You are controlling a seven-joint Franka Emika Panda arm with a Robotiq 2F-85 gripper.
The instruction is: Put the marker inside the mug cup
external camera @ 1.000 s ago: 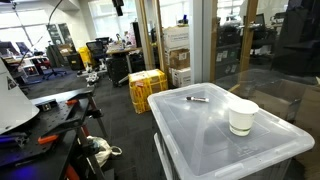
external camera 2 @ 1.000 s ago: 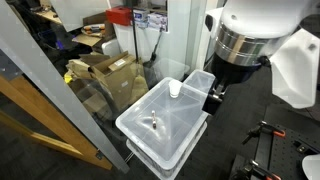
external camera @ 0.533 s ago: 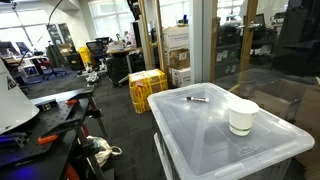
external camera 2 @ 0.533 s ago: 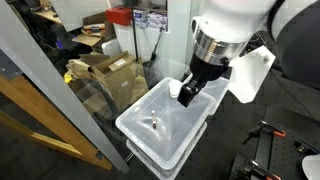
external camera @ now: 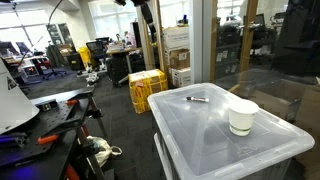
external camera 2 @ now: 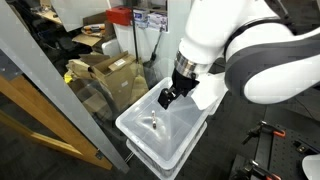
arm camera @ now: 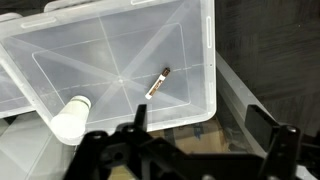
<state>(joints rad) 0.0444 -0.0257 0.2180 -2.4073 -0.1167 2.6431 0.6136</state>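
The marker [external camera: 197, 99] is a thin dark stick lying flat on the translucent bin lid [external camera: 200, 130]. It also shows in the wrist view [arm camera: 158, 82] and in an exterior view [external camera 2: 153, 123]. The cream-white mug cup [external camera: 242, 117] stands upright on the same lid, apart from the marker, and shows in the wrist view [arm camera: 70, 117]. My gripper [arm camera: 205, 130] is open and empty, high above the lid's edge. It shows in both exterior views [external camera 2: 165, 97] [external camera: 145, 10]. In that exterior view the arm hides the cup.
Yellow crates [external camera: 147, 88] stand on the floor behind the bin. Cardboard boxes [external camera 2: 110, 70] and a glass partition [external camera 2: 60, 110] are beside it. A second bin lid [arm camera: 262, 100] lies lower, next to the first.
The arm has swung across above the bin towards the marker's side, and the gripper has come into view at the top of an exterior view. Marker and cup have not moved.
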